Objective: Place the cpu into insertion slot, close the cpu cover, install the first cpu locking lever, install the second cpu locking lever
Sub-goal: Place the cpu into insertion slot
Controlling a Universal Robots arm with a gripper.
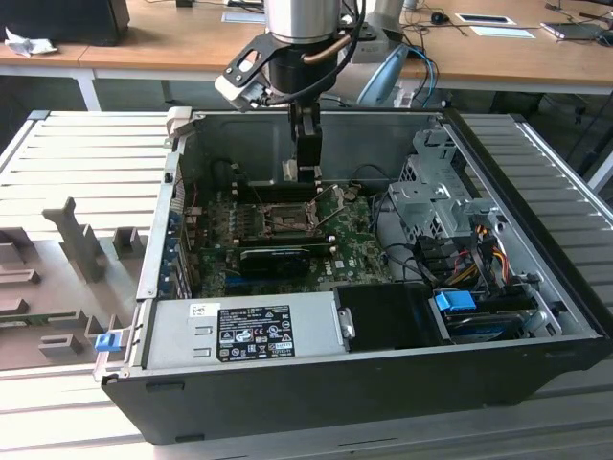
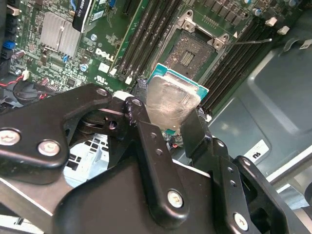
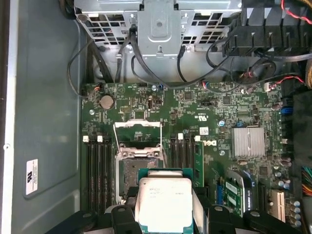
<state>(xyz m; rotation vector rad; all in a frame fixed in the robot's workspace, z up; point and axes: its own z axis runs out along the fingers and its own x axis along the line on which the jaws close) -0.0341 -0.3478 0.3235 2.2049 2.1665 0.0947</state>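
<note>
jaws pinch cpu (image 3: 163,204) edges, clear above insertion slot (image 3: 138,165).

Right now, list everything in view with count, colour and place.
computer case: one, black, lying open.
motherboard: one, green, inside the case.
insertion slot: one, dark, silver-rimmed, on the motherboard, empty.
cpu cover: one, silver, swung open beside the slot.
memory slots: several, black, flanking the slot.
heatsink: one, silver, on the motherboard.
power supply: one, grey, case's near side in exterior view.
cpu: one, silvery, green-edged, held above the motherboard.
gripper: one, black, shut on the cpu.
</note>
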